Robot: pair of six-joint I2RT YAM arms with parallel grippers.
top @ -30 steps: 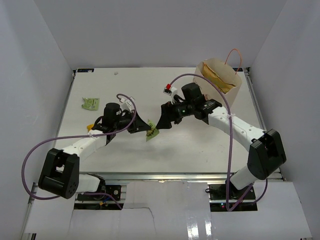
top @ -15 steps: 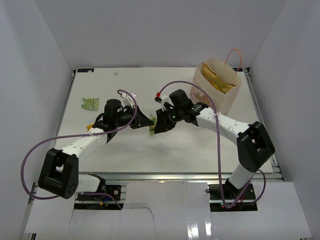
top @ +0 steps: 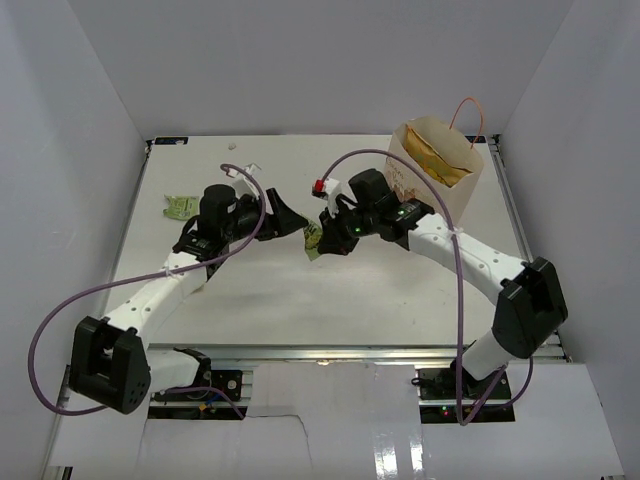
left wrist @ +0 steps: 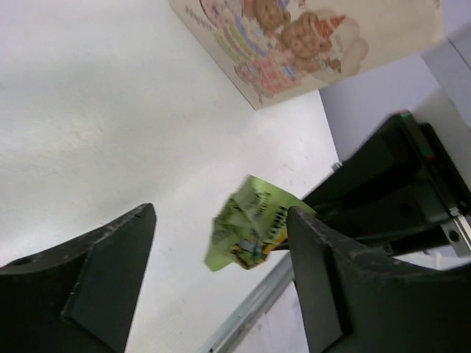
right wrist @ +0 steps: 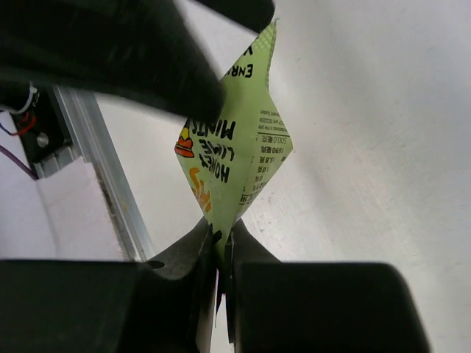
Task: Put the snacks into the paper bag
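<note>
Only the left wrist view settles the left end effector (left wrist: 221, 220): jaws spread wide and released, nothing in them. The green packet (left wrist: 249, 229) hangs in the gap beyond the tips, clear of both fingers. The top view just shows two tool heads nose to nose. Only the right wrist view shows the right end effector (right wrist: 218, 239) clenched on the packet's lower corner. The packet stands upright above the tips, off the tabletop (top: 250, 300), with the left tool a dark blur just in front of it. The top view adds a second green packet (top: 180, 207) lying flat at far left, just left of the left gripper. It also shows the paper bag (top: 452, 190) upright and open at far right, chip bag (top: 433, 157) inside, orange handle (top: 466, 112) sticking up. The held packet is mid-tabletop, left of the bag and outside it. The right wrist and a purple cable (top: 458, 330) cross in front of the bag's lower left side. The left arm stretches from its base at bottom left up and rightward. The right arm folds at an elbow near the right edge, forearm pointing left.
</note>
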